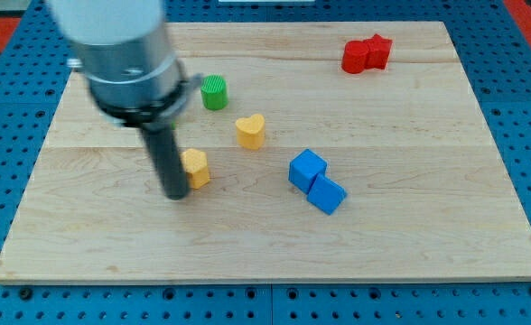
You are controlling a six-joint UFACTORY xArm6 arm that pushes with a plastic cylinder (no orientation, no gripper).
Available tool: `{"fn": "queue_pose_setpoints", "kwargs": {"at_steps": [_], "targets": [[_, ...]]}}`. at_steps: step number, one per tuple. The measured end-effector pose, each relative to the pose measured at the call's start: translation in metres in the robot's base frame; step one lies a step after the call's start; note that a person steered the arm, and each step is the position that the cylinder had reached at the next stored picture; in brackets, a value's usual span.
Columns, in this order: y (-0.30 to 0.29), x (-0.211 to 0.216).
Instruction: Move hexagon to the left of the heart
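Nearest the camera on the wooden board point(410, 235) sit two blue blocks point(317, 181), touching each other, right of centre and toward the near edge.

Task item: the yellow hexagon point(196, 168) lies left of centre, at mid depth on the board. It stands flat on the surface, its left side partly hidden behind the rod point(170, 162).

My tip point(175, 194) is down at board level on the hexagon's left side, just beside it and apparently touching its left face; contact cannot be confirmed because the rod overlaps the block's edge. The arm carries no fingers, only this straight dark rod, so nothing is gripped or held. Above the rod, the blurred grey housing point(121, 50) fills the far-left part of the view.

The yellow heart point(251, 131) lies right of the hexagon and slightly farther away, apart from it with bare wood between. The hexagon thus sits to the heart's left and a little nearer.

The green block point(214, 92), rounded and ribbed, lies far of the heart and a little left, close to the housing's edge.

Two red blocks point(367, 54), one round and one a star, sit side by side at the far right, well apart from all the others.
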State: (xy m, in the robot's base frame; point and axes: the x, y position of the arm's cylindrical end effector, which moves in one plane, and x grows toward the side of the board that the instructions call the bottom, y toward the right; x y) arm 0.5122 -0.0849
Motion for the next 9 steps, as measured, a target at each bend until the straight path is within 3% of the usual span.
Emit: {"fn": "queue_pose_setpoints", "kwargs": {"at_steps": [1,2,4,6,7,9], "targets": [[-0.001,-0.009],[-0.042,-0.015],[0.051,-0.037],[0.005,0.009],[-0.008,-0.033],[0.065,-0.051]]}}
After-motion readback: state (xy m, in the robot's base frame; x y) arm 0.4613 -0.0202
